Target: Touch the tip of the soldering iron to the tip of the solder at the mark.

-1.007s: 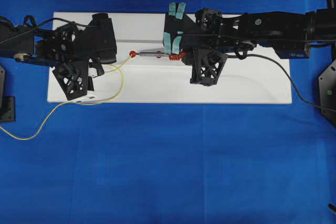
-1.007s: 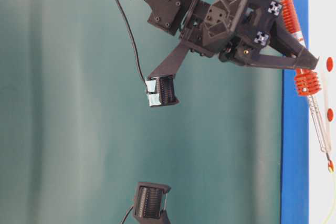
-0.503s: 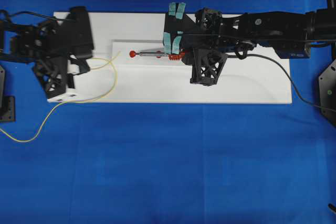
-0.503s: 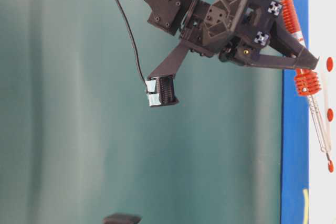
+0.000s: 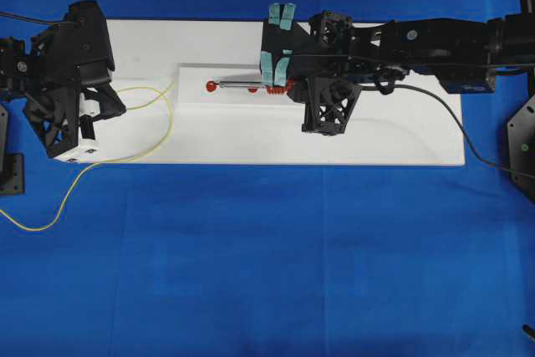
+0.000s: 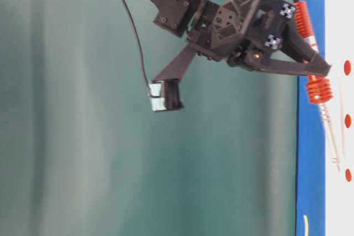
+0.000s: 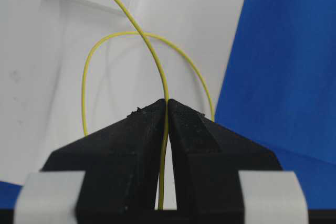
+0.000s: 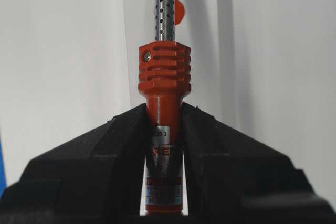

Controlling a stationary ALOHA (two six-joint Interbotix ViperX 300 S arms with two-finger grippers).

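left gripper [image 7: 167, 109]: pinching solder [image 7: 157, 61], free end ahead | right gripper [image 8: 164, 116]: clamped on iron [image 8: 164, 98], tip ahead near mark [image 5: 211, 86] | advice: keep solder end clear of that mark, back iron off

This looks like a robotics lab. A worktop [image 5: 251, 273] draped in plain blue cloth carries a white board [image 5: 393, 135], with two black robot arms mounted at its ends. A flat teal backdrop [image 6: 83, 136] closes off the side view.

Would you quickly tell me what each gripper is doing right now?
Left gripper: shut on the solder.
Right gripper: shut on the soldering iron.
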